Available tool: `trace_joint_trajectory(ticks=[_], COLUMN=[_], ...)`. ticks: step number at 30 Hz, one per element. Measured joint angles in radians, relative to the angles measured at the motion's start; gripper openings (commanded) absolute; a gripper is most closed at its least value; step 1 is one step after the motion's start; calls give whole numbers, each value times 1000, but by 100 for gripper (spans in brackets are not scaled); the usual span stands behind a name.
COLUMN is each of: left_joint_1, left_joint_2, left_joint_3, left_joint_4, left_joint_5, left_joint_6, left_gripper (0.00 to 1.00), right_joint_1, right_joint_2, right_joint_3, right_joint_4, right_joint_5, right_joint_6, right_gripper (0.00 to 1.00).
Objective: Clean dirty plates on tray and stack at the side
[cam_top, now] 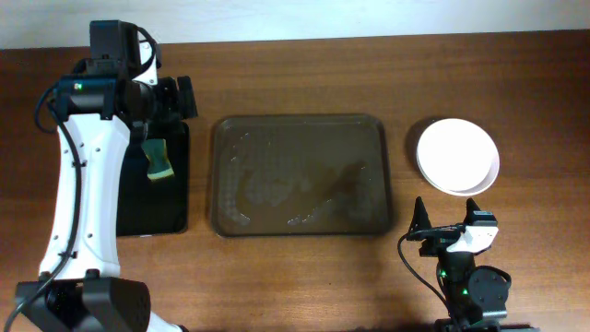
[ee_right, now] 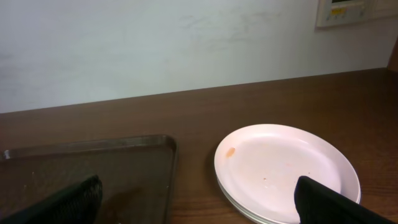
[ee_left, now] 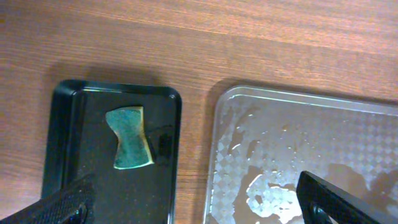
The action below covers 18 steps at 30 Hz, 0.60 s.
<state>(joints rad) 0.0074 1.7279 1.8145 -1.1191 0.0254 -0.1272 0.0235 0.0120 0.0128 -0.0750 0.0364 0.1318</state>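
Plates (cam_top: 457, 155) sit stacked beside the tray (cam_top: 300, 175); wall label (ee_right: 348, 11) unreadable.

Likely a lab, wooden table (cam_top: 304, 277), bare white wall (ee_right: 155, 43)

My left arm (cam_top: 78, 184) shows white links, black joints, a looped black cable (cam_top: 39, 111) and a green indicator; the left end effector (ee_left: 196, 186) is black.

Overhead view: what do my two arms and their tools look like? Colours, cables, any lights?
Left arm: long white link, black joints and base, loose black cables, a small green light on one black joint. The left tool is black. Right arm: mostly black, with a white housing behind the tool, a thin black cable and green lights. The right tool has dark, pointed fingers.
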Motion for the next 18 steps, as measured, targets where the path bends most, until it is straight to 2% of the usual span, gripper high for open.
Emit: trace_joint_trajectory(ticks=[3,7,12,16,18], left_joint_1=[0,-13,-20,-20,-20], left_joint_2=[0,-24,-226,-475,-615], left_joint_3=[0,-13,-137,-408,-606], left_joint_4=[0,19,178,352,453], left_joint_5=[-11,-14,-15,-18,-18], left_joint_6=[16,114,177,202,237], left_gripper=[99,99,99,99,99], right_joint_1=[0,0,0,0,0], right_joint_2=[0,0,0,0,0], right_joint_3=[0,0,0,0,0], right_joint_4=[0,0,0,0,0], right_joint_5=[0,0,0,-3,-4], right_joint_6=[-1,-1,-1,0,0], right_gripper=[98,98,98,98,98])
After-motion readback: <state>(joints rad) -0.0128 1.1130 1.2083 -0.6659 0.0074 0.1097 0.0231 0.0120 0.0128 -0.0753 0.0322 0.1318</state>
